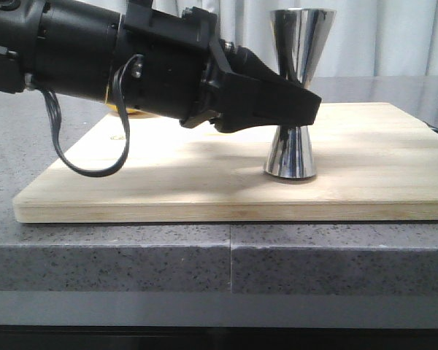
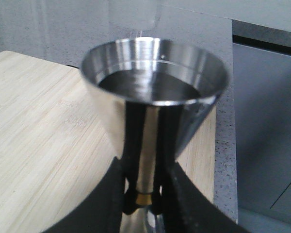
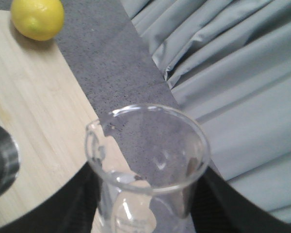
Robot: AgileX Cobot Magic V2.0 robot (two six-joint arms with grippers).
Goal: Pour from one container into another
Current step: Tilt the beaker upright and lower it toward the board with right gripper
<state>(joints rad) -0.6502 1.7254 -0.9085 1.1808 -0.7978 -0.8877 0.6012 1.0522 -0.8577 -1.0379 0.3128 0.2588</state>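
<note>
The left gripper (image 1: 296, 109) hugs the jigger (image 1: 292, 157) at its waist on the board (image 1: 168, 182), the right gripper (image 3: 145, 213) hugs the beaker (image 3: 148, 165) nearby — tip slowly, lip over the jigger's cup.

Bright, even light — the jigger (image 1: 295, 95) glares and throws a soft shadow on the board (image 1: 168, 182); wrist views are soft — beaker (image 3: 148, 165) slightly blurred.

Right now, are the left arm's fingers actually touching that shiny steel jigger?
Touching. In the left wrist view, both black fingers press against the jigger at its narrow waist, with no gap showing.
</note>
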